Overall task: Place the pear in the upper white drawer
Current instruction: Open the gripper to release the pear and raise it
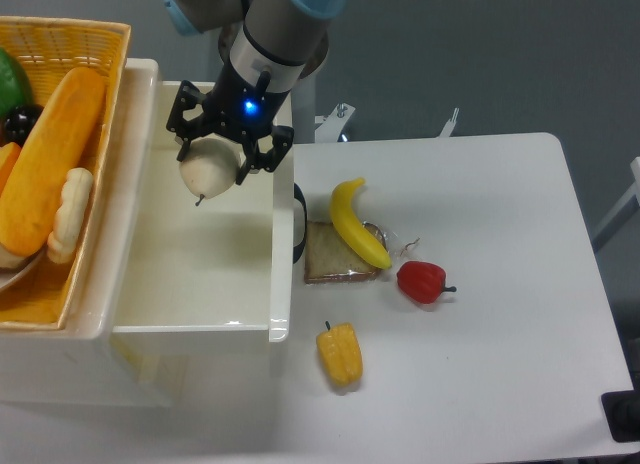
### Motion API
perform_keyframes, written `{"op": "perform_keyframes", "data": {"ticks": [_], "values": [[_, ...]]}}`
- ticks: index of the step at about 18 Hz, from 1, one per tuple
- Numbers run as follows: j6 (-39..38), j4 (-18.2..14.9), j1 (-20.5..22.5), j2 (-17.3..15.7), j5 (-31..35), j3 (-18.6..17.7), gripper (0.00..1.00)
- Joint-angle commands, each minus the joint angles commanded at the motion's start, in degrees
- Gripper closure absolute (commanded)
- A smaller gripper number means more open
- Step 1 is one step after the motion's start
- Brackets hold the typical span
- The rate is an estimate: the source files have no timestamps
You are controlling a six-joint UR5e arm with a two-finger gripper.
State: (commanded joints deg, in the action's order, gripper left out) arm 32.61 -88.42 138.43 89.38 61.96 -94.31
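White bench (500, 234) under a grey backdrop carries everything. At far left a woven yellow basket (95, 44) holds a long orange loaf and other food. Beside it the upper white drawer (280, 314) stands open, its pale floor bare. Over its rear part the black fingers (190, 119) are closed around the pear (207, 170), stem down, above the drawer floor and about midway between the side walls. Right of the drawer lie a banana (355, 224), bread slice (335, 259), red pepper (422, 281) and yellow pepper (340, 354).
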Motion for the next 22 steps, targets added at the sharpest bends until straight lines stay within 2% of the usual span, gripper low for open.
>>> {"op": "perform_keyframes", "data": {"ticks": [6, 10, 11, 18, 22], "values": [[0.1, 0.2, 0.0, 0.0, 0.0, 0.4, 0.05], [0.1, 0.6, 1.4, 0.0, 1.9, 2.6, 0.04], [0.1, 1.5, 2.4, 0.0, 2.4, 2.7, 0.01], [0.4, 6.3, 7.0, 0.2, 4.2, 2.7, 0.00], [1.7, 9.7, 7.7, 1.7, 11.1, 2.7, 0.00]]}}
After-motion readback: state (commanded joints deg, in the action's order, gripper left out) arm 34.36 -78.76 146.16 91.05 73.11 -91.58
